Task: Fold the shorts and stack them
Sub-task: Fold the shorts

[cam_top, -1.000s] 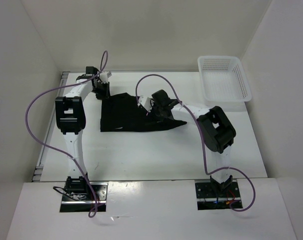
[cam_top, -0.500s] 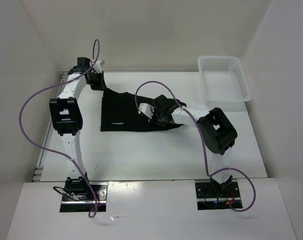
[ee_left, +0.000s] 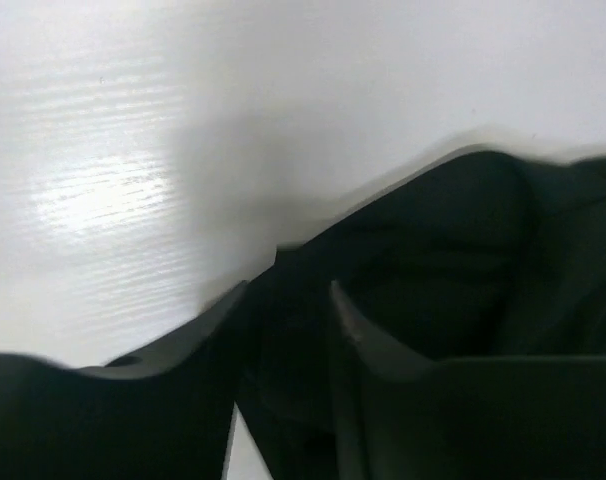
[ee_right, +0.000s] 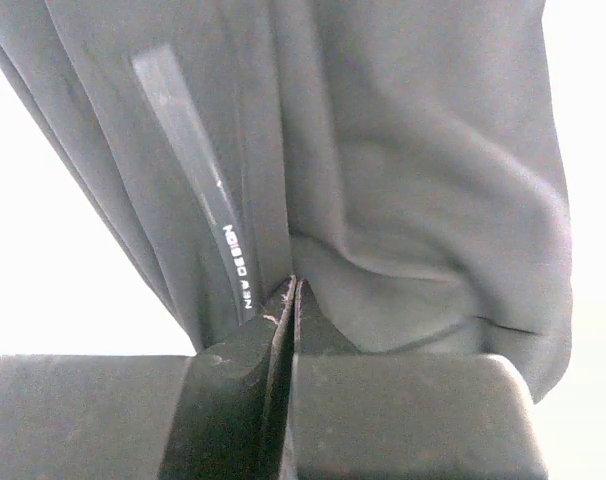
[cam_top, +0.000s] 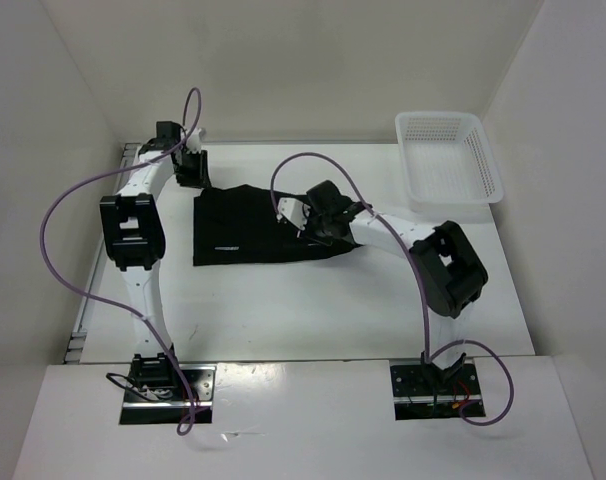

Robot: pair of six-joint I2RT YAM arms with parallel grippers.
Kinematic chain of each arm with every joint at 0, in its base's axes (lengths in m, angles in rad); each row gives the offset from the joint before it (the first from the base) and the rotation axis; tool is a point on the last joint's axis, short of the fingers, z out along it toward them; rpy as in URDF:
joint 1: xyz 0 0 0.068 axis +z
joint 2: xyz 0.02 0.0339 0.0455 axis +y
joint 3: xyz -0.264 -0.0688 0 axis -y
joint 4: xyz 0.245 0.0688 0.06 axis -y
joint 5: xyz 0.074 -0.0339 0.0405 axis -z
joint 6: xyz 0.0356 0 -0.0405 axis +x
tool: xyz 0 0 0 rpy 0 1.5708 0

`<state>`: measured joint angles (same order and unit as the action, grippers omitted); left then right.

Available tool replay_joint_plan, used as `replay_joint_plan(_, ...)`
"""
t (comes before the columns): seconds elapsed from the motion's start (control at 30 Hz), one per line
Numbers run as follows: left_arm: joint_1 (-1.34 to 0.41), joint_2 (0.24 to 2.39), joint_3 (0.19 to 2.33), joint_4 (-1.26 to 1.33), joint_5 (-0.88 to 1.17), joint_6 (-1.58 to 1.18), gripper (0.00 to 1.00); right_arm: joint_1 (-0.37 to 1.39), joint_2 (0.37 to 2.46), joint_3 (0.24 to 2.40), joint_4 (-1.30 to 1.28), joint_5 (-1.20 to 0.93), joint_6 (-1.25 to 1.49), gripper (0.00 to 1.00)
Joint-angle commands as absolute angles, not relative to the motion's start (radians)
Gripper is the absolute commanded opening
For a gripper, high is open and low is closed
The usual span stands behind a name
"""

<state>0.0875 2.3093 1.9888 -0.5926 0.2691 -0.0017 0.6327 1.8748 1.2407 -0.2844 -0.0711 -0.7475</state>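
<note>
The black shorts [cam_top: 238, 228] lie spread flat on the white table [cam_top: 313, 300], left of centre. My left gripper [cam_top: 195, 176] is at their far left corner. In the left wrist view its fingers [ee_left: 215, 318] stand a little apart with dark fabric [ee_left: 453, 250] bunched between them. My right gripper [cam_top: 305, 222] rests on the right part of the shorts. In the right wrist view its jaws are pressed together at a fold of the grey-black cloth [ee_right: 413, 170], beside a strip with small pale lettering [ee_right: 235, 262].
A white mesh basket [cam_top: 448, 158] stands at the far right corner of the table. White walls enclose the table on three sides. Purple cables loop above both arms.
The shorts have slid a little to the left and lie flatter. My left gripper has moved back and left with the corner. My right arm has kept its gripper at about the same spot, its elbow swinging out right.
</note>
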Motion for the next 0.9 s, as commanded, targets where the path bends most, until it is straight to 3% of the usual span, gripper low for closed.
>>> replay_joint_plan(0.0,0.075,2.298,2.006,-0.564,0.268,0.0,0.46,0.649,1.784,1.321,-0.324,-0.109,-0.709,0.03)
replay_joint_plan(0.03,0.075,2.286,1.993,-0.565,0.268,0.0,0.54,0.649,1.784,1.333,-0.324,-0.109,-0.68,0.05)
replay_joint_plan(0.2,0.066,2.119,1.915,-0.565,0.266,0.0,0.64,0.621,1.753,1.344,-0.348,-0.064,-0.617,0.31)
replay_joint_plan(0.43,0.075,1.915,1.676,-0.685,0.265,0.0,0.64,0.422,1.744,1.378,-0.435,-0.046,-0.369,0.36)
replay_joint_plan(0.67,0.15,1.865,1.457,-0.723,0.437,0.0,0.6,0.305,1.703,1.365,-0.617,-0.233,-0.313,0.58)
replay_joint_plan(0.87,0.164,1.875,1.411,-0.723,0.506,0.0,0.6,0.27,1.684,1.295,-0.652,-0.347,-0.302,0.61)
